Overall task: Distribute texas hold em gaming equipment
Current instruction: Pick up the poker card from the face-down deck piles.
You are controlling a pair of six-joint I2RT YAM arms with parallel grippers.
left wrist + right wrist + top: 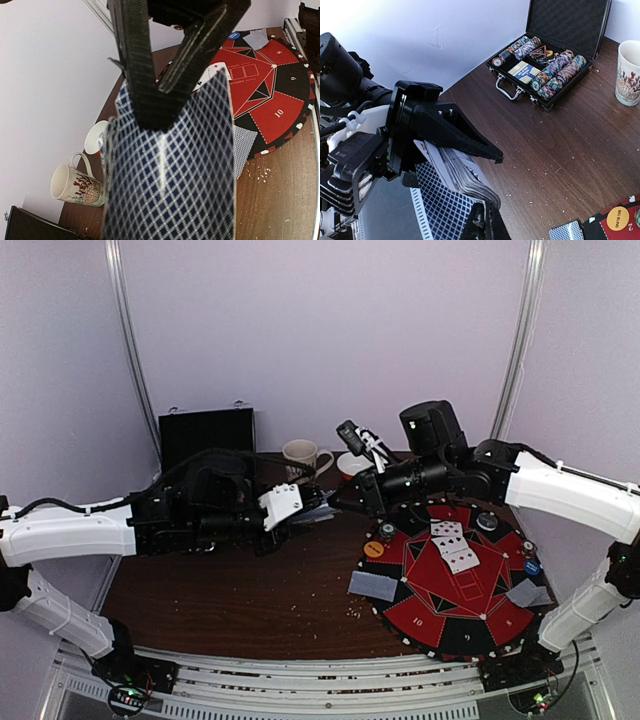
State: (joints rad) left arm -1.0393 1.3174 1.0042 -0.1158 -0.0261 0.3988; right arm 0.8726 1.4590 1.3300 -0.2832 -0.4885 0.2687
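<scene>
Off the table [230,600]: deck of cards [465,175], midway between mug [300,453] and round red-black mat [460,620]; long axis runs out along the left fingers, free end toward the right arm; blue-checked back faces the left wrist camera; left gripper [155,117] clamped across the deck; right gripper [485,222] jaws together at the deck's lower edge, against a blue-backed card [445,210]; grip on it unclear; both forearms near level, reaching inward, wrists meeting.
</scene>
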